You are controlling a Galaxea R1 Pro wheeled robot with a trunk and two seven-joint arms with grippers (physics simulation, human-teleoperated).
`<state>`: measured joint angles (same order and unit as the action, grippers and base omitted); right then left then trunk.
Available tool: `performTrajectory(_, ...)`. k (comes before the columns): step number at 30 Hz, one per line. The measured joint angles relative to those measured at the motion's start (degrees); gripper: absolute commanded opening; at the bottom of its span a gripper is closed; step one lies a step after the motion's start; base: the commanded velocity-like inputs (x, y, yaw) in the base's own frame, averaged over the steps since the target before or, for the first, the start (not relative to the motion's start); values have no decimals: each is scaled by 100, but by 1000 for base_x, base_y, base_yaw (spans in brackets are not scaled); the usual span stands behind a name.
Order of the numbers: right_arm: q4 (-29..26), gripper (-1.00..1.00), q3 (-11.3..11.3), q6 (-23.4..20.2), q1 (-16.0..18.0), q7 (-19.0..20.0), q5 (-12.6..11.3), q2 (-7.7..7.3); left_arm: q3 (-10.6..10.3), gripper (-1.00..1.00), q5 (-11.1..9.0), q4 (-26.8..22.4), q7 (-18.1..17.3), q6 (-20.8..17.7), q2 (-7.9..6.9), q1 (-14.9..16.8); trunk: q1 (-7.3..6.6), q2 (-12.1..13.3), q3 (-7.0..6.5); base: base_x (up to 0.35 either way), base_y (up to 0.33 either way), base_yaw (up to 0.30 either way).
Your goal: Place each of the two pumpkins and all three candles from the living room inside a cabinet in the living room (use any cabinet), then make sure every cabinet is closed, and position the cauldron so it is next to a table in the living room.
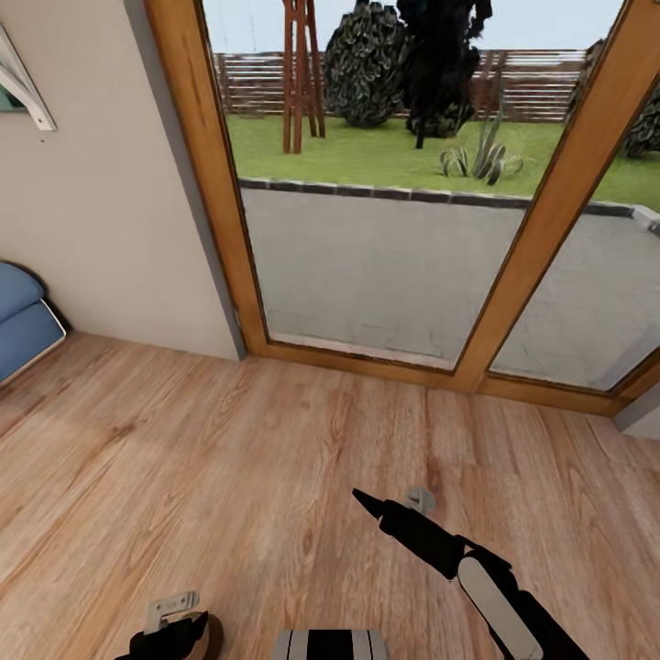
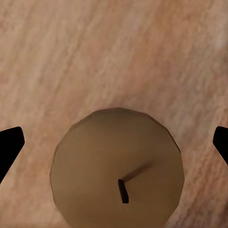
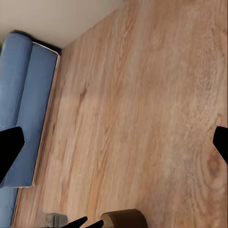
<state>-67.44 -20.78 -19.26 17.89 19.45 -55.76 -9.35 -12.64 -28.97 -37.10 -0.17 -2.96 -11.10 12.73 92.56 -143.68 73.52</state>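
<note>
Here, the head view looks down across a wooden plank floor (image 1: 229, 458) toward a tall glass door with a light-brown wooden frame (image 1: 206, 174). Through the glass are grey paving, a strip of lawn, dark shrubs and a slatted fence. A beige wall (image 1: 101, 211) stands to the left of the door, and the edge of a blue cushioned seat (image 1: 23, 316) sits low against it at the far left.

At the bottom left of the head view, the left gripper (image 1: 174, 637) hangs low over the floor, with a tan, round candle (image 1: 213, 634) showing just beside its dark fingers. The left wrist view looks straight down on that candle (image 2: 116, 168): a flat tan top with a short dark wick, lying between the two black fingertips (image 2: 9, 142), which stand wide apart at the picture's edges. Whether they touch the candle cannot be told.

The right arm reaches forward from the lower right, its gripper (image 1: 371, 502) pointing over bare floor. In the right wrist view its black fingertips (image 3: 10, 142) are spread apart with nothing between them; beyond lie the floor, the blue seat (image 3: 23, 109) and the candle (image 3: 124, 218).
</note>
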Motion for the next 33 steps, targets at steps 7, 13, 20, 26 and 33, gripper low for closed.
performTrajectory(7,-951,100,18,-381,-3,47,-30,-7,0,100,0,0,-4,0,0,0,5,-2,44,0,0,0)
performTrajectory(13,-1210,100,24,-472,-2,63,-38,-10,2,100,4,0,-6,0,2,0,21,-10,177,0,0,0)
performTrajectory(20,-1240,100,25,-484,-1,67,-40,-11,1,100,11,0,-8,0,8,0,39,-20,332,0,0,0)
performTrajectory(26,-1239,100,25,-485,-1,64,-41,-11,-5,100,19,0,-9,0,9,0,49,-25,421,0,0,0)
performTrajectory(33,-1234,100,25,-485,0,63,-41,-11,-23,100,29,0,-9,4,9,0,49,-25,421,0,0,0)
